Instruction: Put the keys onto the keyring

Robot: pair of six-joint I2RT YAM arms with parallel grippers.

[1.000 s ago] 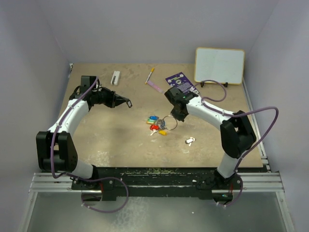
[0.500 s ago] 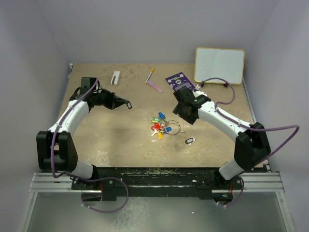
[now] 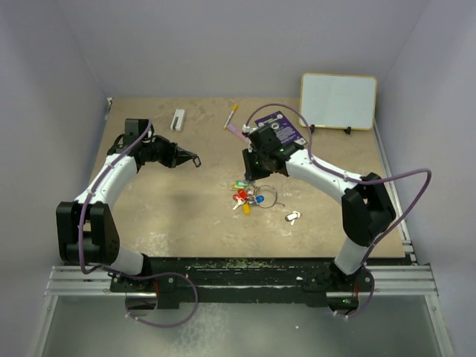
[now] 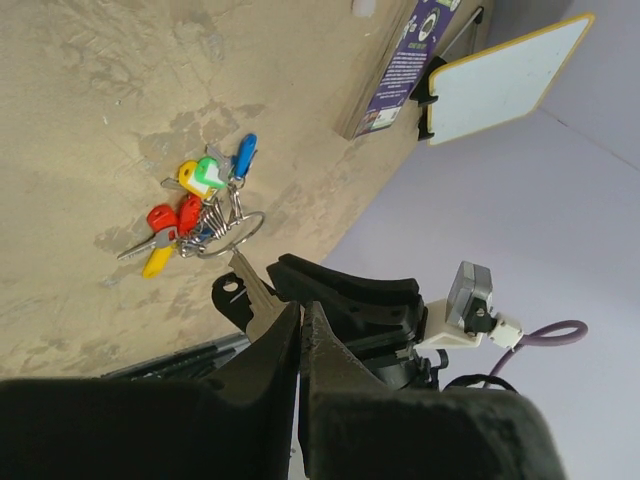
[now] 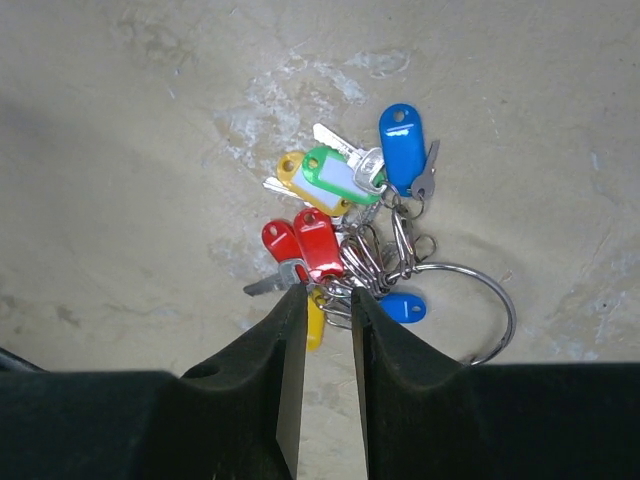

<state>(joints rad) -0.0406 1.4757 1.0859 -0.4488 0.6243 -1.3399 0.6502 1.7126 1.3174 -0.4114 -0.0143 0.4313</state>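
A bunch of keys [image 3: 245,195] with blue, red, yellow and green tags lies mid-table on the thin silvery keyring [image 3: 272,196]. In the right wrist view the bunch [image 5: 340,215] and the ring's wire [image 5: 503,300] lie right under my right gripper [image 5: 328,292], its fingers a narrow gap apart over the small rings. From above the right gripper [image 3: 251,172] hangs just behind the bunch. My left gripper [image 3: 192,158] is shut on a silver key with a black tag [image 4: 250,292], held in the air at the left. A white-tagged key [image 3: 292,217] lies loose to the right.
A purple card [image 3: 279,126] and a propped whiteboard [image 3: 338,100] stand at the back right. A pen [image 3: 232,115], a pink strip [image 3: 239,132] and a small white block [image 3: 178,119] lie at the back. Side walls close in the table.
My right gripper swung right and then back left to a spot over the bunch. The bunch and ring shifted slightly toward the near right. The left arm has barely moved.
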